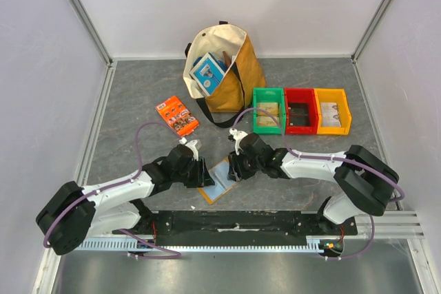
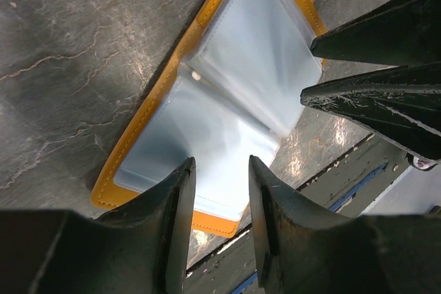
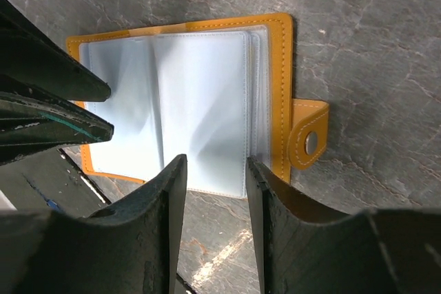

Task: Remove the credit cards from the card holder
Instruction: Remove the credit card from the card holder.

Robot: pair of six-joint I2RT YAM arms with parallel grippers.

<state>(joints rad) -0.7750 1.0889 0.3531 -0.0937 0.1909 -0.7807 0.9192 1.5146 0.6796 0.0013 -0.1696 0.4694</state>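
The card holder point(image 1: 219, 184) lies open flat on the grey table, orange-tan edged with pale blue-grey sleeves point(image 2: 227, 87), its closing tab point(image 3: 310, 141) sticking out to one side. No credit cards show; the sleeves hide whatever is in them. My left gripper point(image 1: 204, 175) hovers over the holder's left edge, open, fingertips point(image 2: 220, 170) apart with nothing between them. My right gripper point(image 1: 233, 170) faces it from the holder's right side, also open point(image 3: 215, 166) above the sleeves' edge. Each wrist view shows the other gripper's fingers point(image 2: 372, 67) point(image 3: 55, 108) close over the holder point(image 3: 200, 94).
A tan tote bag point(image 1: 227, 74) holding a blue-and-white box point(image 1: 207, 74) stands at the back. An orange printed packet point(image 1: 177, 116) lies left of it. Green point(image 1: 268, 110), red point(image 1: 300, 110) and yellow point(image 1: 332, 110) bins sit at the right. The black base rail point(image 1: 234, 224) runs just in front of the holder's near edge.
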